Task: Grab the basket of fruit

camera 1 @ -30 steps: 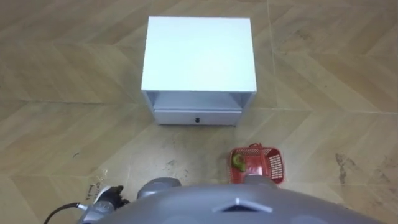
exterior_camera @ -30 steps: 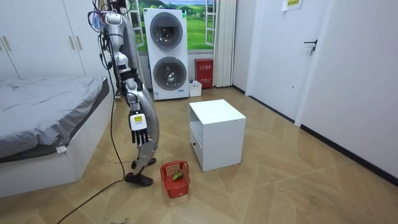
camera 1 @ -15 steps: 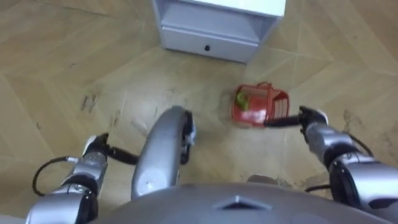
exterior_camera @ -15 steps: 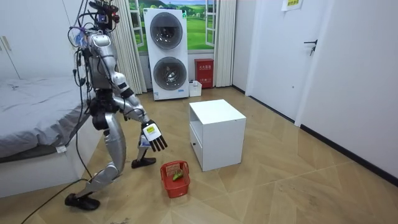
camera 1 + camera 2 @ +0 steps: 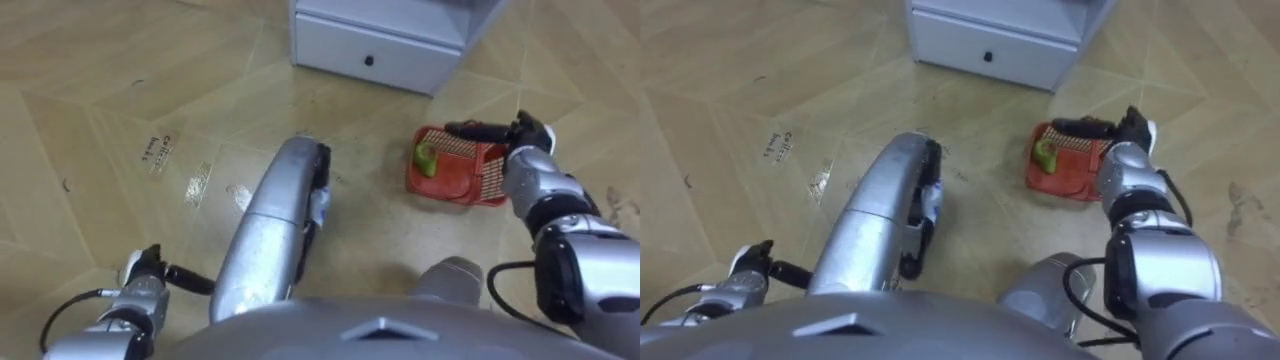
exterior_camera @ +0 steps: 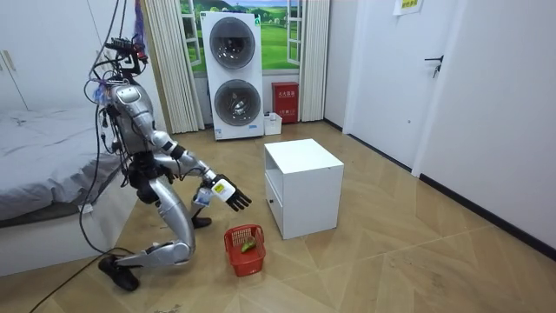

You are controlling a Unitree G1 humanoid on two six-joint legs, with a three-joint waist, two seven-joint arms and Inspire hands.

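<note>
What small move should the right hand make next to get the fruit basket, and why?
Probably lower the right hand a little, down to the rim of the red fruit basket. Its fingers are straight and reach over the basket's far edge, but in the room view the hand hangs well above the basket, which stands on the floor near the white cabinet. Nothing is held yet.

Basket (image 5: 450, 188) from overhead stereo and afar

We are seeing the red plastic lattice-walled fruit basket (image 5: 445, 190) sitting upright on the wooden floor (image 5: 120, 120), carrying one small green fruit (image 5: 426, 158) against its left wall.
</note>
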